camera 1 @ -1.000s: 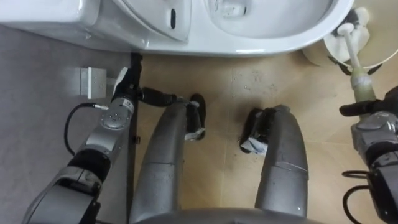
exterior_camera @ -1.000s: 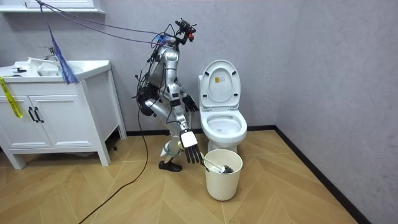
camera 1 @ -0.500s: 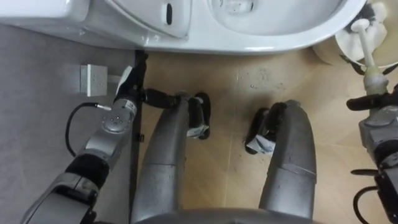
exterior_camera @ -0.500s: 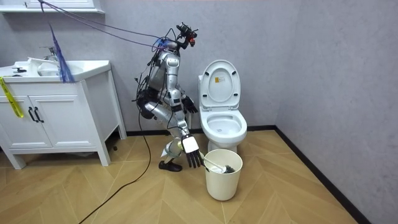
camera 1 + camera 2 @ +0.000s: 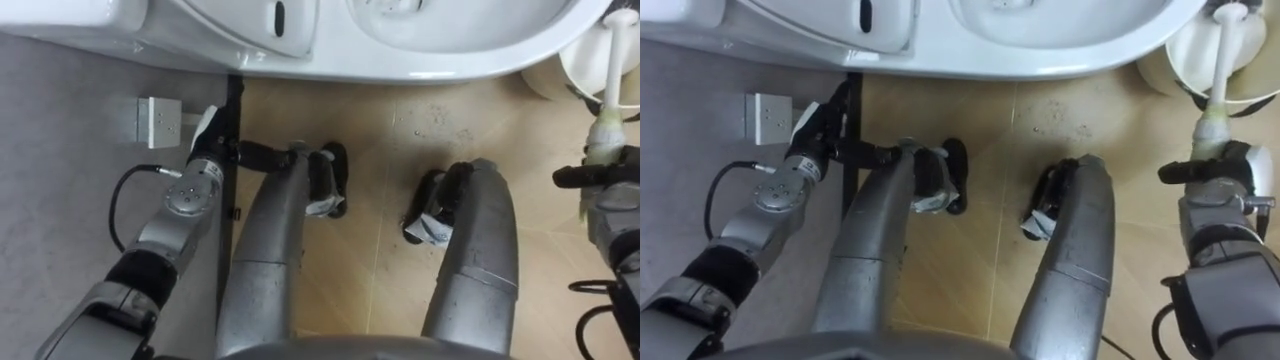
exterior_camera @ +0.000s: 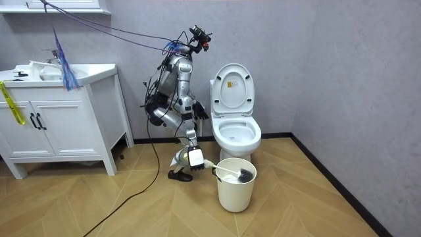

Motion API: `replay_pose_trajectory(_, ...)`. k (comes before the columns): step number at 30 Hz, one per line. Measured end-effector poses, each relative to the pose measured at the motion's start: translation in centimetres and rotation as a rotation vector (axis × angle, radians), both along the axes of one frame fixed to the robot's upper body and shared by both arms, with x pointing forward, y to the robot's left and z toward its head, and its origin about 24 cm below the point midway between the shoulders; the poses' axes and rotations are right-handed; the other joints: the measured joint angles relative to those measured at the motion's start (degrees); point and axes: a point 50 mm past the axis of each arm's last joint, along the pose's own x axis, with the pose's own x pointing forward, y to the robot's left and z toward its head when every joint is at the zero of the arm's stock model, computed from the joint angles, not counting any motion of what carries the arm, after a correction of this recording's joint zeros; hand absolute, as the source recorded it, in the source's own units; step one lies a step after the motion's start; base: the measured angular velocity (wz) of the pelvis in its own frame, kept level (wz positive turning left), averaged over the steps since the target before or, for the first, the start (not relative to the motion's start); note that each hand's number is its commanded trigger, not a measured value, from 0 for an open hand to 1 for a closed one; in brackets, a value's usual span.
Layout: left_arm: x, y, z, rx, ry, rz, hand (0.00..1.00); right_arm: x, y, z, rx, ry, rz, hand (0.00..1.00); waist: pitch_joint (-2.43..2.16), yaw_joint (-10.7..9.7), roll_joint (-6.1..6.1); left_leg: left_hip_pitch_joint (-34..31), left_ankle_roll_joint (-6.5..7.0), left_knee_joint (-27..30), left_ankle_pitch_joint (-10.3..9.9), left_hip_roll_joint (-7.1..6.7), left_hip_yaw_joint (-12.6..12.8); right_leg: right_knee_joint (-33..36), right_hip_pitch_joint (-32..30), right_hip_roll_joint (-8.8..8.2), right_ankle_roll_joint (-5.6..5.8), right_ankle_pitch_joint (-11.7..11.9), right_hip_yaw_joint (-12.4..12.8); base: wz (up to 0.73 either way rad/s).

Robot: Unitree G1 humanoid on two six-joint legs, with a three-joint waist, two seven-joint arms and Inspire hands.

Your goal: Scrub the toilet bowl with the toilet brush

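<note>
- My right hand [image 5: 1222,182] sits at the right edge of the eye views, low beside my right leg. Its fingers are clenched round the pale grip of the toilet brush [image 5: 1219,80].
- My left hand [image 5: 208,152] hangs by my left leg, close to the dark skirting strip at the foot of the grey wall. Fingers look slack and extended, holding nothing.
- A small white box [image 5: 160,120] is fixed on the grey wall just beyond the left hand.
- From my right hand the brush shaft runs straight away from me, and its far end lies over the mouth of the pale bucket [image 6: 235,192].
- Room view: the dark brush head lies at the bucket's rim. I cannot tell whether it rests on the rim or hangs just clear of it.
- The bucket stands on the wooden floor [image 6: 296,210] in front of the toilet [image 5: 450,58], near it but not touching.
- The toilet's lid is up and the bowl is open. In the eye views its white rim spans the top edge, beyond both my feet.
- I stand bent forward at the side of the toilet that is on the room view's left, between it and the white sink cabinet [image 6: 59,118].
</note>
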Motion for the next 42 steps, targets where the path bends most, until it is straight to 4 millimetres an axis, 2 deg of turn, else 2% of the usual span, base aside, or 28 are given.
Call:
replay_pose_trajectory(10, -0.2, 0.0, -0.1, 0.002, 0.005, 0.001, 0.00, -0.6, 0.0, -0.5, 0.073, -0.002, -0.027, 1.00, -0.04, 0.29, 0.31, -0.09, 0.19, 0.15, -0.10, 0.25, 0.28, 0.17, -0.15, -0.04, 0.12, -0.06, 0.11, 0.00)
replay_pose_trajectory(15, -1.6, 0.4, -1.2, -0.003, 0.053, 0.018, 0.00, -1.7, 0.5, -1.7, 0.154, 0.015, -0.053, 1.00, -0.07, 0.21, 0.36, 3.89, 0.12, -1.19, -0.11, 0.39, 0.36, -1.30, 3.94, 0.34, 0.13, -0.06, -0.45, -0.02)
replay_pose_trajectory(17, -2.6, 0.7, -2.0, -0.016, 0.086, 0.041, 0.00, -2.6, 0.9, -2.6, 0.203, 0.020, -0.088, 1.00, -0.12, 0.25, 0.44, 6.83, 0.03, -2.59, -0.13, 1.03, 0.25, -3.44, 7.24, 1.15, 0.47, 0.26, -0.82, -0.15)
replay_pose_trajectory(21, -4.1, 1.1, -3.0, -0.018, 0.132, 0.061, 0.00, -4.6, 0.9, -3.7, 0.223, 0.059, -0.123, 1.00, -0.17, -0.17, 0.36, 12.93, -0.23, -6.71, 0.27, 1.08, 0.12, -8.06, 13.68, 1.41, 0.76, 1.22, -2.10, -0.06)
replay_pose_trajectory(24, -5.3, 1.9, -4.0, -0.004, 0.180, 0.087, 0.00, -6.0, 0.8, -4.4, 0.229, 0.093, -0.145, 1.00, -0.35, -0.42, 0.24, 18.74, -0.44, -11.73, 1.35, 1.10, 0.11, -13.57, 19.76, 2.23, 1.22, 2.78, -3.42, -0.05)
replay_pose_trajectory(26, -6.4, 3.1, -4.7, 0.013, 0.221, 0.124, 0.00, -6.7, 0.8, -4.7, 0.239, 0.103, -0.164, 1.00, -0.91, -0.76, -0.16, 23.31, -0.64, -16.23, 2.31, 1.13, 0.19, -18.35, 24.31, 3.35, 1.81, 4.16, -3.87, -0.06)
replay_pose_trajectory(28, -7.1, 3.9, -5.2, 0.030, 0.249, 0.145, 0.00, -6.9, 1.0, -5.0, 0.250, 0.108, -0.172, 1.00, -1.00, -0.85, -0.33, 26.59, -0.77, -18.70, 2.53, 1.15, 0.16, -21.63, 27.87, 4.30, 2.07, 4.96, -4.40, -0.10)
replay_pose_trajectory(32, -9.1, 5.0, -6.4, 0.057, 0.317, 0.174, 0.00, -7.9, 2.0, -6.0, 0.313, 0.118, -0.191, 1.00, -1.31, -1.43, -1.68, 34.05, -0.91, -23.86, 2.82, 1.04, 0.17, -27.24, 35.89, 4.34, 2.95, 5.50, -5.99, 0.04)
replay_pose_trajectory(37, -12.1, 6.1, -7.5, 0.052, 0.396, 0.221, 0.00, -8.3, 3.2, -6.8, 0.394, 0.083, -0.247, 1.00, -1.67, -1.86, -2.81, 41.76, -1.09, -29.65, 3.51, 0.21, -1.47, -34.87, 45.28, 5.39, 4.30, 6.73, -8.44, 0.12)
replay_pose_trajectory(38, -12.8, 6.5, -7.6, 0.051, 0.408, 0.243, 0.00, -8.9, 3.5, -7.1, 0.405, 0.090, -0.262, 1.00, -1.96, -1.58, -3.57, 43.69, -1.12, -31.16, 3.65, 0.14, -1.40, -36.60, 47.16, 5.79, 4.66, 7.08, -8.36, 0.12)
replay_pose_trajectory(40, -13.8, 7.2, -7.8, 0.050, 0.428, 0.286, 0.00, -9.1, 3.9, -7.4, 0.418, 0.090, -0.258, 1.00, -2.14, -1.41, -4.35, 46.36, -1.26, -33.24, 3.75, 0.07, -1.60, -39.28, 50.13, 6.30, 5.03, 7.58, -8.71, 0.02)
replay_pose_trajectory(42, -15.0, 7.6, -8.2, 0.052, 0.458, 0.311, 0.00, -9.8, 4.2, -7.7, 0.425, 0.089, -0.252, 1.00, -2.19, -1.32, -4.47, 49.90, -1.35, -35.18, 3.87, 0.00, -2.07, -42.78, 54.58, 6.99, 5.49, 8.39, -9.63, 0.07)
